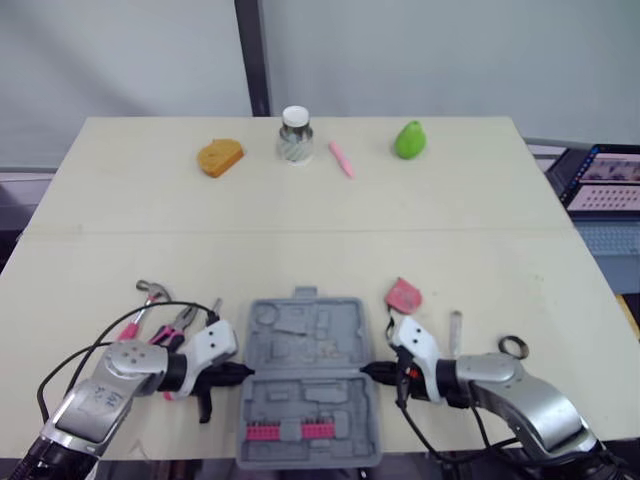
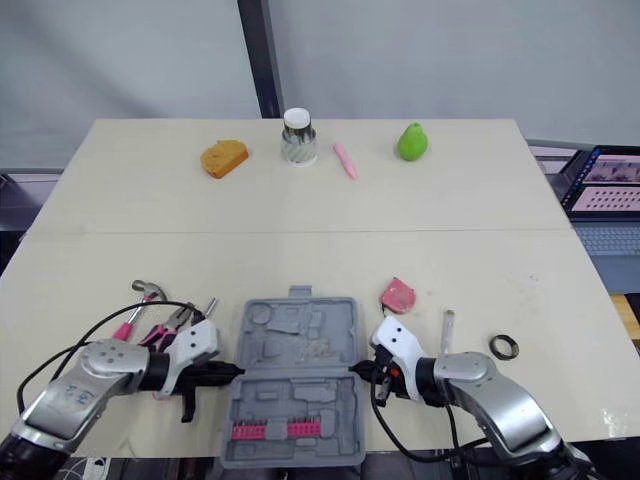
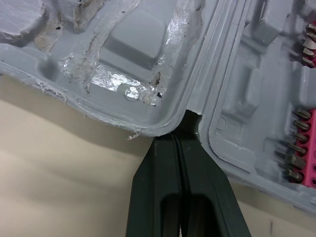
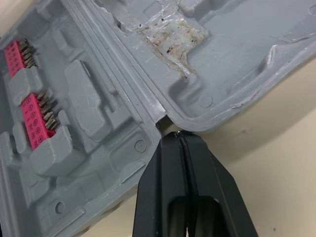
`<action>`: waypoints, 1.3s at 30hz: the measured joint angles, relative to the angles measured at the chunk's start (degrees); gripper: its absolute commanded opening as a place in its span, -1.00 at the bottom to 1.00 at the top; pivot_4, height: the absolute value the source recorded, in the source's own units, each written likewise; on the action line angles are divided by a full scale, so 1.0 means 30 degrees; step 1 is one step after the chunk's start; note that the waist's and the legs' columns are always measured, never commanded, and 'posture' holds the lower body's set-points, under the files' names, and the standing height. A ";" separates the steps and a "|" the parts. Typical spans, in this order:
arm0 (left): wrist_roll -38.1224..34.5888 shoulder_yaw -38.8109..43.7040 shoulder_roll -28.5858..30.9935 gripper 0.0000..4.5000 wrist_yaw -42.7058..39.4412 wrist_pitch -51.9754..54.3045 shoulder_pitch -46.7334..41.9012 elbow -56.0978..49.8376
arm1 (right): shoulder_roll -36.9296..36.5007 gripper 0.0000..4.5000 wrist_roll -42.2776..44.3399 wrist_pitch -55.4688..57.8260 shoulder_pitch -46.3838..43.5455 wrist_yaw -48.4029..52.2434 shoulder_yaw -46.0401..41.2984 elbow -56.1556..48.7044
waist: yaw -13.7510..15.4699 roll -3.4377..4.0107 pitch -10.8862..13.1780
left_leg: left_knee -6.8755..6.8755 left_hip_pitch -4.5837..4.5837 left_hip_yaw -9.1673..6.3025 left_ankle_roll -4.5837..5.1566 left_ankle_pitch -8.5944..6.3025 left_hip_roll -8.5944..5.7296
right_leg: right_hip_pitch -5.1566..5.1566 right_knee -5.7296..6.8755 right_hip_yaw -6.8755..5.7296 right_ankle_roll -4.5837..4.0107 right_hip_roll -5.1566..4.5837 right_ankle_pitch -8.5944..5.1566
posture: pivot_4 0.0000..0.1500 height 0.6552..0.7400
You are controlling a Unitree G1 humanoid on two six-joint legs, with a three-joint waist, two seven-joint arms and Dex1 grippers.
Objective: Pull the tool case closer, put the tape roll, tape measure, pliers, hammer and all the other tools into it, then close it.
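1. Left gripper (image 1: 241, 372): its black fingers (image 3: 160, 187) are pressed together with nothing between them. The tips sit in the hinge notch on the left side of the tool case (image 1: 305, 345).
2. Right gripper (image 1: 368, 372): its fingers are likewise together and empty. The tips are at the matching notch on the right side of the case, touching it or all but touching.
3. Tool case: it lies open and flat, with both halves up. The half nearest the robot carries a pink bit rack (image 1: 288, 431) and reaches the near edge of the table (image 1: 120, 200).
4. Tools, all outside the case:
   - The hammer (image 1: 146, 298) and pliers (image 1: 176, 326) lie just left of it.
   - The tape measure (image 1: 404, 294) sits just beyond its far right corner.
   - A small silvery tool (image 1: 456, 328) lies to its right.
   - The tape roll (image 1: 511, 347) lies further right again.
5. Items judged unrelated to the task: an orange piece (image 1: 220, 157), a jar (image 1: 295, 135), a pink pen (image 1: 341, 158) and a green pear (image 1: 409, 140) stand well beyond the case.
6. Step in hand, as a judgement: this is the pull of the case toward the robot, at or near its end. No tool is loaded and the case is not closed.
7. Next move, as a judgement: the tips should back out of the notches without shifting the case. One gripper should then open over the nearest tool, the left for the pliers or the right for the tape measure.
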 measured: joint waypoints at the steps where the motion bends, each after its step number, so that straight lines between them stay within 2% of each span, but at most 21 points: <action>1: -0.0014 -0.0001 0.0035 -1.00 -0.0024 0.0035 0.0059 -0.0057 | -0.0060 -0.97 0.0094 0.0104 -0.0001 0.0010 0.0017 -0.0046 | 0.0004 0.0000 0.0000 | 0.0000 0.0000 0.0001 0.0000 0.0000 -0.0001 | 0.0000 0.0000 0.0001 0.0001 -0.0001 0.0000 | 1.00 1.00; 39: -0.0392 -0.0322 0.0973 -1.00 -0.0217 0.0533 0.1110 -0.1211 | -0.1043 -0.97 0.0939 0.0230 0.0859 0.0320 0.0356 -0.0737 | 0.0019 0.0000 0.0000 | 0.0000 -0.0001 0.0002 0.0015 -0.0014 -0.0004 | 0.0006 -0.0018 0.0004 -0.0003 -0.0007 -0.0002 | 1.00 1.00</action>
